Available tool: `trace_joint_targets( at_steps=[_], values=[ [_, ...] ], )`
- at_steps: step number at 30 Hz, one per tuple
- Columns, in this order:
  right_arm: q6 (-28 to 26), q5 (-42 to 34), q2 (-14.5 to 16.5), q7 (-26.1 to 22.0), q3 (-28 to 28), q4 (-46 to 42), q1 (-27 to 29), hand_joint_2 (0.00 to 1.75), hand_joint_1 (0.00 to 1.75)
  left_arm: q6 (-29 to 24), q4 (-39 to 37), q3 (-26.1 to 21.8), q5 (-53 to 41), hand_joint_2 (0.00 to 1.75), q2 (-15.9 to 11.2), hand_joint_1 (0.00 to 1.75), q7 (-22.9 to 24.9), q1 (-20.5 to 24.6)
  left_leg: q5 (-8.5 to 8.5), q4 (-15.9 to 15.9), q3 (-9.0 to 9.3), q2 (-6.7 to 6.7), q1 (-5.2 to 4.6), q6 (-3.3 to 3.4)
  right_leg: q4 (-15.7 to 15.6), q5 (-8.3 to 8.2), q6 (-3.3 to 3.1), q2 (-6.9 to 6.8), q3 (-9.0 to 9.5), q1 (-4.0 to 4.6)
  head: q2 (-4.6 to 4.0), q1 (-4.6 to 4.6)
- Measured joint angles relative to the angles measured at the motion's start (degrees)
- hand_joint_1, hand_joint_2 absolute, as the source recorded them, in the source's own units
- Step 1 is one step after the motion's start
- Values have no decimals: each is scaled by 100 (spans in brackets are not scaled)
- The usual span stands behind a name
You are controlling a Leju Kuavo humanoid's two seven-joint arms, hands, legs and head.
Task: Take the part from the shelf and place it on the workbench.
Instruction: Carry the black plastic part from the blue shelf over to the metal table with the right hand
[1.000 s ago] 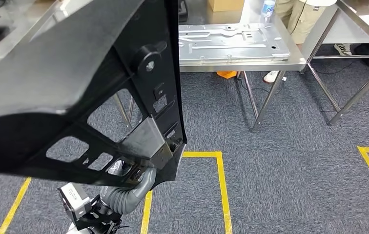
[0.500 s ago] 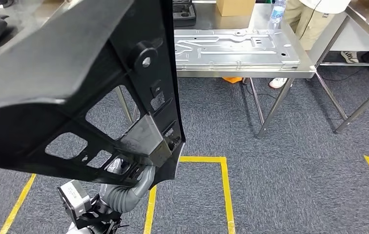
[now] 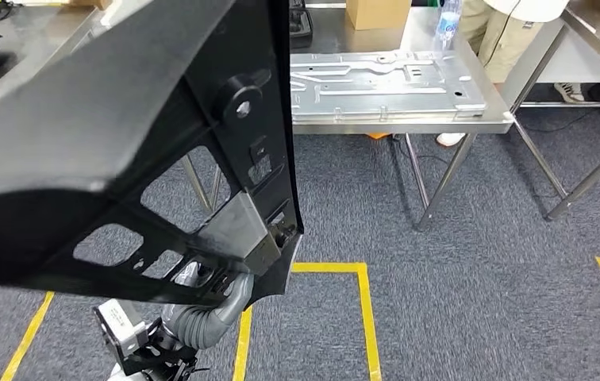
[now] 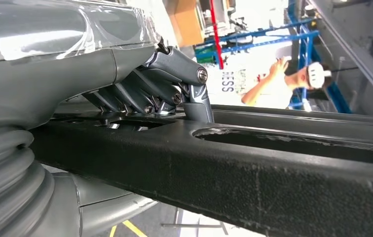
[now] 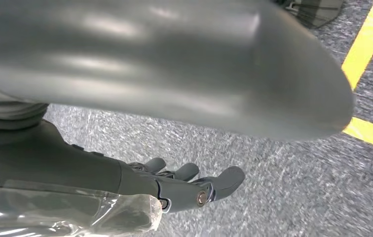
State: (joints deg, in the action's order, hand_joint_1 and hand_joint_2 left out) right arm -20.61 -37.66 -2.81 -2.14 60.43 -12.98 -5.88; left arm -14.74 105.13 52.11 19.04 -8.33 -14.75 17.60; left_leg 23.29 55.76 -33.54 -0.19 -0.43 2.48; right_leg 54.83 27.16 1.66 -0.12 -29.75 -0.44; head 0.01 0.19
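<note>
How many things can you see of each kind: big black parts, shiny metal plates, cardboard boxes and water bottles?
Black part, held by the left hand: 1
Metal plate on the workbench: 1
Cardboard box: 1
Water bottle: 1
Total: 4

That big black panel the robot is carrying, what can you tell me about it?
The large black plastic panel looks like moulded, matte plastic: a broad solid face, a ribbed frame with several cut-out windows, a round boss with a hole, and small rectangular clips. It is held up off the floor, tilted, close to the head camera. The left hand grips its lower frame, fingers curled over a bar beside an oval opening. It has not reached the steel workbench beyond.
</note>
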Motion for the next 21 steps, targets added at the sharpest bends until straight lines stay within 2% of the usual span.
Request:
trace_joint_targets(
  at_steps=[3, 5, 6, 8, 9, 10, 11, 13, 14, 15, 17, 19, 20, 21],
  values=[
    [0, 1, 1, 0, 0, 0, -1, 0, 0, -1, 0, 0, 1, 175, 1, 175, -1, 1, 55, -104, 87, -15, -4, 85, 61, 11, 93, 2, 27, -3, -1, 7],
    [0, 2, 2, 0, 0, 0, -4, 0, 0, -2, 0, 0, 2, 175, 3, 175, -2, 6, 93, -131, 199, -16, 15, 160, 366, 137, 138, 4, -70, -7, -1, 15],
    [0, 3, 3, 0, 0, 0, -6, 0, 0, -1, 0, 1, 1, 175, 4, 175, -3, 7, 115, -139, 245, -13, 18, 185, 674, 270, 151, 5, -230, -11, -1, 21],
    [0, 4, 3, 0, 0, 0, -3, 0, 0, -1, 0, 2, 2, 175, 5, 175, -3, 2, 173, -137, 297, -20, 7, 220, 1437, 550, 166, 4, -714, -14, -1, 32],
    [0, 3, 2, 0, 0, 0, 4, 0, 0, -1, 0, 3, 2, 175, 5, 175, -2, -2, 206, -136, 327, -30, 2, 225, 1683, 598, 173, 4, -920, -14, -1, 32],
    [0, 3, 2, 0, 0, 0, 12, 0, 0, -1, 0, 3, 2, 175, 4, 175, -2, -6, 244, -135, 367, -44, -1, 228, 1729, 535, 176, 4, -1032, -15, -1, 32],
    [0, 2, 0, 0, 0, 0, 19, 0, 0, -1, 0, 4, 2, 175, 4, 175, -2, -8, 287, -135, 422, -56, -3, 224, 1546, 351, 175, 4, -1023, -16, -1, 33],
    [0, 2, -5, 0, 0, 1, 24, 0, 0, -1, 0, 4, 2, 175, 4, 175, -2, -7, 386, -138, 542, -72, -2, 198, 747, -193, 149, 6, -761, -13, -1, 33],
    [0, 2, -9, 0, 0, 1, 20, 0, 0, -1, 0, 4, 2, 175, 4, 175, -2, -5, 428, -139, 581, -75, -6, 177, 404, -327, 128, 6, -646, -3, -1, 30],
    [0, 2, -11, 0, 0, 2, 16, 0, 0, -1, 0, 4, 2, 175, 4, 175, -2, -1, 465, -143, 596, -75, -10, 147, 186, -410, 96, 7, -577, 16, -1, 29],
    [0, -1, -10, 1, 0, 2, 15, 0, 0, -1, 0, 4, 1, 175, 4, 175, -2, -1, 494, -129, 617, -76, -21, 83, 97, -362, 23, 6, -560, 39, 0, 28],
    [-1, -4, 7, 1, 0, 1, 20, 0, 0, -1, 0, 2, 0, 175, 4, 175, -3, 5, 537, -15, 603, -68, -22, 24, 82, -365, -42, 6, -494, 9, 1, 28],
    [-3, -4, 15, 1, 0, 1, 16, 0, 0, 3, 0, 1, -1, 175, 4, 175, -5, 18, 587, 173, 511, -62, -15, -5, 76, -342, -69, 6, -450, -8, 0, 21],
    [-7, -4, 21, 0, 0, 0, 9, 0, 0, 7, 0, 1, -1, 175, 4, 175, -7, 26, 676, 481, 338, -53, 2, -43, 72, -314, -91, 8, -411, -22, 0, 13]
  ],
)
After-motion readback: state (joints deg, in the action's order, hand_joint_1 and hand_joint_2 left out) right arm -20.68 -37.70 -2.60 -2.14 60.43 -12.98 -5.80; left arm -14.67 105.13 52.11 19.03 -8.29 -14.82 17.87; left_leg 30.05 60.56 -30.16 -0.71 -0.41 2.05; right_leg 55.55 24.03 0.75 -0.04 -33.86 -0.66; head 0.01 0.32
